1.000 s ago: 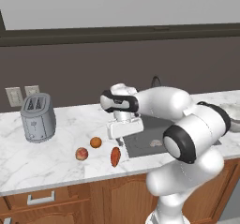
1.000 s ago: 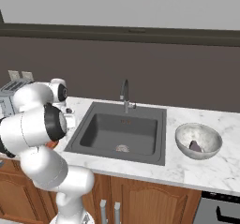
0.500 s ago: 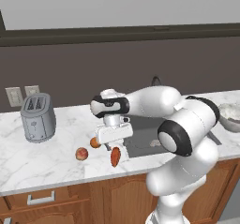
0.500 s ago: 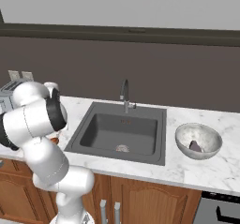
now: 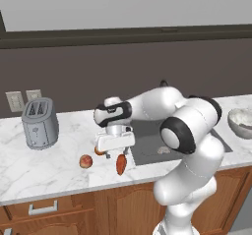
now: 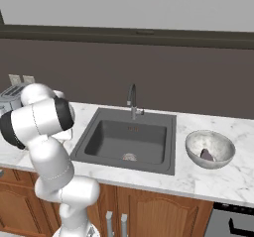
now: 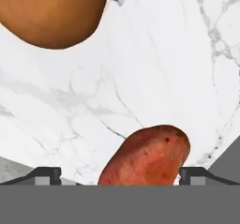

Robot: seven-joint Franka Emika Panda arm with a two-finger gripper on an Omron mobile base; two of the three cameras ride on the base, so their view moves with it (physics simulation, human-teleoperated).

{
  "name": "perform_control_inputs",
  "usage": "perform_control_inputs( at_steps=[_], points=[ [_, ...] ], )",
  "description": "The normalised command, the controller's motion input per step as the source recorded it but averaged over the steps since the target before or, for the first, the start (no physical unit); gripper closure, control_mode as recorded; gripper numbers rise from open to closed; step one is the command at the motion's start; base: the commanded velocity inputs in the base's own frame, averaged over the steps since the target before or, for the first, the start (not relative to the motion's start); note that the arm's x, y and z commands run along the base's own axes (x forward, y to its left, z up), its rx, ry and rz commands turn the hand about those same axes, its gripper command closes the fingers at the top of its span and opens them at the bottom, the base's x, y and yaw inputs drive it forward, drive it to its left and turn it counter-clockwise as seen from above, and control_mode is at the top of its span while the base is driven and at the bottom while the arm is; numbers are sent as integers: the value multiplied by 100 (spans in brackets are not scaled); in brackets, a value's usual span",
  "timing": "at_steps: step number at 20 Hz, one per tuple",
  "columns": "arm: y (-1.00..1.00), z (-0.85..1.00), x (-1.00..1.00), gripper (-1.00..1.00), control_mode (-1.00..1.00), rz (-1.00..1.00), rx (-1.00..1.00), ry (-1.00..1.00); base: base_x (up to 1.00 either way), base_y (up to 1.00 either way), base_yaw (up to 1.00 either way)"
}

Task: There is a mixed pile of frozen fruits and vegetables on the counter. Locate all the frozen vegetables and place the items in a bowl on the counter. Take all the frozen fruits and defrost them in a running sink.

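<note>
Starting from the left in the left base view, a grey metal two-slot toaster (image 5: 40,123) sat on the white marble counter with grey veins (image 5: 29,165), in front of two pale wall outlets (image 5: 23,99). Further right, a small round reddish-pink apple-like fruit (image 5: 85,161) lay on the marble, and just beside it a round orange ball of a fruit (image 5: 100,152) peeked out, mostly hidden behind the white hand of the arm. The claw (image 5: 120,154) hung low over the counter, right above an elongated orange-red tapered root (image 5: 121,164) near the front edge. In the hand view that root (image 7: 147,156) sat between the two dark fingertips (image 7: 44,175), which were spread wide apart and not touching it, as far as I could see. The orange fruit (image 7: 54,12) showed at that view's top left, well apart from the root.

Right of all that came the dark grey rectangular recessed sink (image 6: 126,139) with its slim curved metal gooseneck faucet (image 6: 132,99); couldn't tell whether any water was running. Then, at the far right on the counter, a pale whitish-grey shallow round bowl (image 6: 210,149) with a small dark purple eggplant (image 6: 206,155) lying inside it. Brown wooden cabinets (image 6: 149,211) ran under most of the counter.
</note>
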Motion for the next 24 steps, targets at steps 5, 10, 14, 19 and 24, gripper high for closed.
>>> perform_control_inputs(
  at_steps=[5, 10, 14, 19, 24],
  points=[
    [-21, -15, -7, -100, -100, -6, 0, 1, 0, 0, 0],
    [-21, 0, -33, -100, -100, -4, 0, 3, 0, 0, 0],
    [-6, 0, -39, -100, -100, -4, 0, 1, 0, 0, 0],
    [0, -8, -28, -100, -100, -7, 0, 0, 0, 0, 0],
    [5, -9, 19, -100, -100, -6, -1, -1, 0, 0, 0]
  ],
)
